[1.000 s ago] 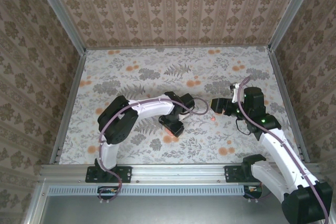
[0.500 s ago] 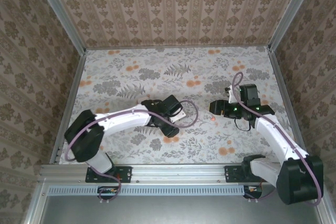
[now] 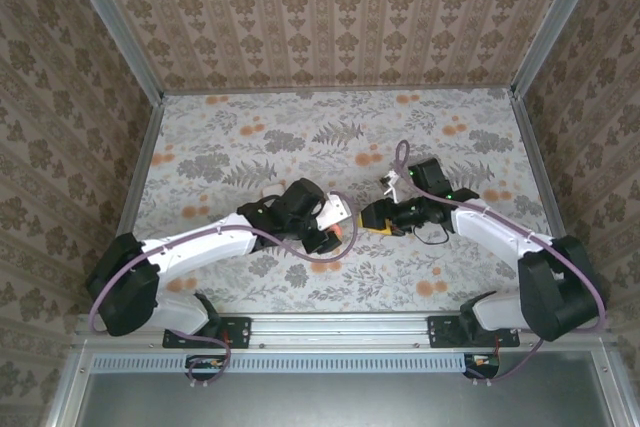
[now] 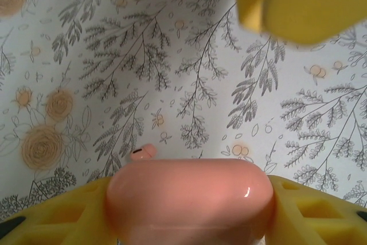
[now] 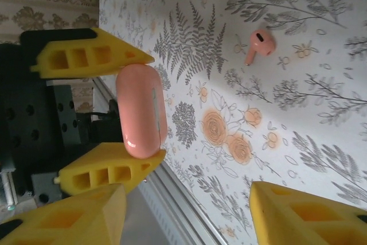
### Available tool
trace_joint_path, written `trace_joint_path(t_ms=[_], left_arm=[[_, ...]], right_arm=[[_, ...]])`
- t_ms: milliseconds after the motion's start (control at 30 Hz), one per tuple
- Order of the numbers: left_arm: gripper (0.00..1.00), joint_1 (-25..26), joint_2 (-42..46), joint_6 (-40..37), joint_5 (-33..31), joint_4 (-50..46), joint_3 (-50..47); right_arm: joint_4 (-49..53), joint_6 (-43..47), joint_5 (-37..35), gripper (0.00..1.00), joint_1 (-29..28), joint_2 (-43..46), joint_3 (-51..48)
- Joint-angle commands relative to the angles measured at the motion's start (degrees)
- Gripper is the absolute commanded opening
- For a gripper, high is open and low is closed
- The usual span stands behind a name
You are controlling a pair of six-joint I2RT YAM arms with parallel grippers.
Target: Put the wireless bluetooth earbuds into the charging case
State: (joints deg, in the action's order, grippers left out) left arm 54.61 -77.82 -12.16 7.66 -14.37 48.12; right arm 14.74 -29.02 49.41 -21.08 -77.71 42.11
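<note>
Clasping charging case [image 5: 141, 110] in left gripper [image 4: 189, 193], base cropped, right gripper [image 5: 188, 193] spread empty, earbuds [image 5: 259, 44] loose nearby

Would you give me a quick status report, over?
Left tool shut on pink charging case. Right tool open, empty. Two earbuds loose on table. Nothing blocking.

left pincer [image 3: 337, 232]: moved up near centre | right pincer [image 3: 373, 219]: swung left, now just beside left pincer
</note>
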Motion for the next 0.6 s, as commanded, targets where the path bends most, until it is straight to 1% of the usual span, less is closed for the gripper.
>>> trace_joint_path(t_ms=[0,367,567], left_arm=[[0.44,-0.27,2.26,-2.24,2.43,3.29,-1.07],[0.43,-0.13,2.94,-2.17,3.50,4.10,-1.39],[0.43,-0.15,3.38,-1.82,3.64,4.60,-1.55]], right_arm=[[-5.37,-2.87,3.55,0.59,-1.16,-1.65,2.26],[-10.47,-4.12,7.51,0.56,-4.03,-6.47,4.38],[-11.13,-3.95,9.50,0.55,-5.26,-8.23,4.99]])
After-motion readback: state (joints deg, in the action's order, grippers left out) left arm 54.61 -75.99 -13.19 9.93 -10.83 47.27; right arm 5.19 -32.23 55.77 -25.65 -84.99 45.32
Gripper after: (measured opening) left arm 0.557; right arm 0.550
